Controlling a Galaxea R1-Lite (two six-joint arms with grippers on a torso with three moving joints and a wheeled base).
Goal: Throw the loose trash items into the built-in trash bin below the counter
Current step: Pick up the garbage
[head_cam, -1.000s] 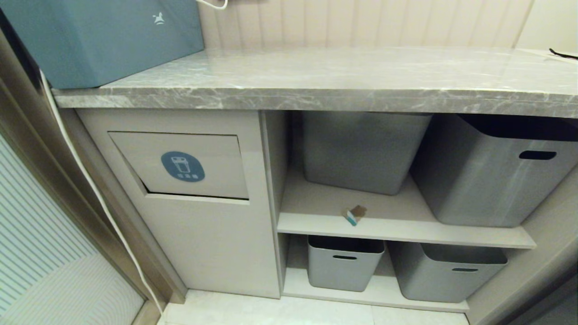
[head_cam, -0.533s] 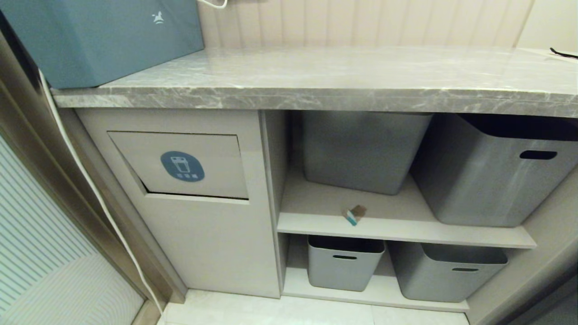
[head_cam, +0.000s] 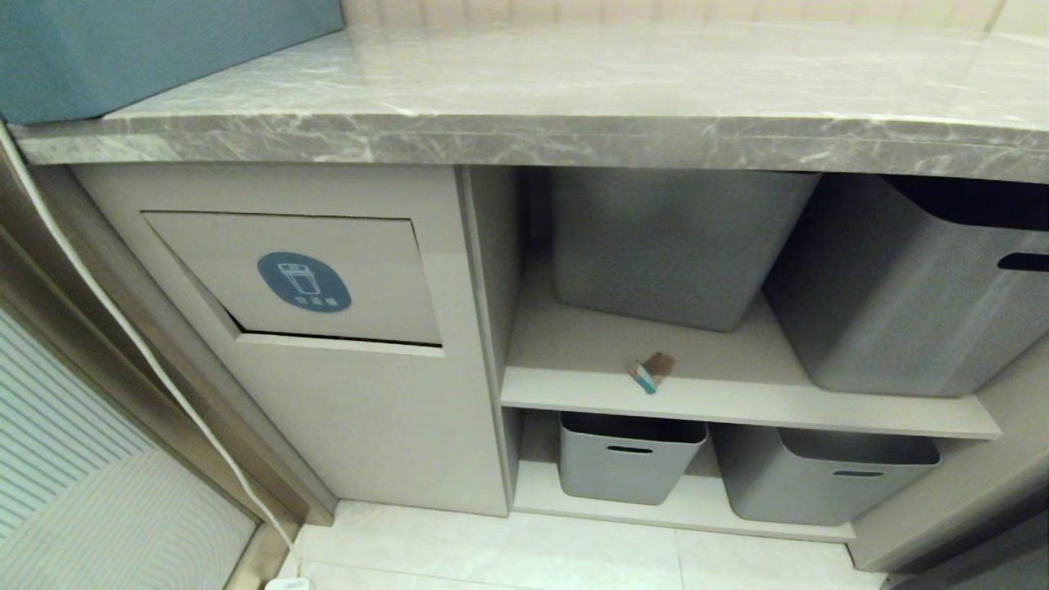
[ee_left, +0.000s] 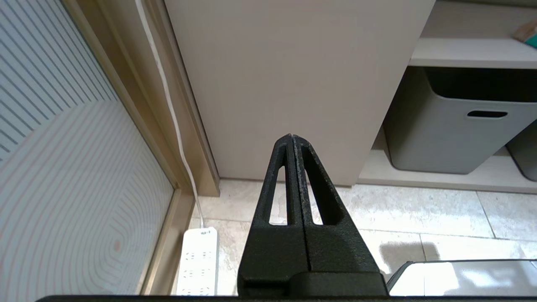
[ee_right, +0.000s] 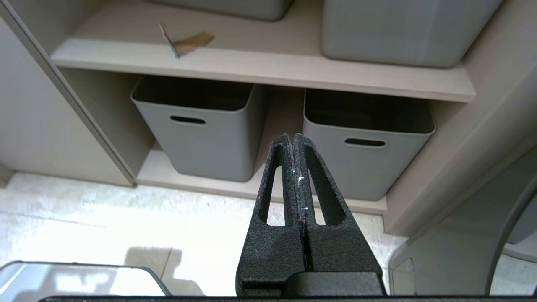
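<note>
Both hands, left hand (ee_left: 292, 140) and right hand (ee_right: 293, 140), hang closed and empty, low before the trash bin (head_cam: 303, 279); a cardboard scrap (head_cam: 654, 370) waits on the shelf (head_cam: 737, 397) right of it.

My left end effector (ee_left: 292, 140), fingers pressed together, hangs over the tiled floor (ee_left: 419, 214) before a beige cabinet front (ee_left: 289, 84). White power strip (ee_left: 199, 266) beside door frame. Grey tub (ee_left: 453, 126) on bottom shelf.
</note>
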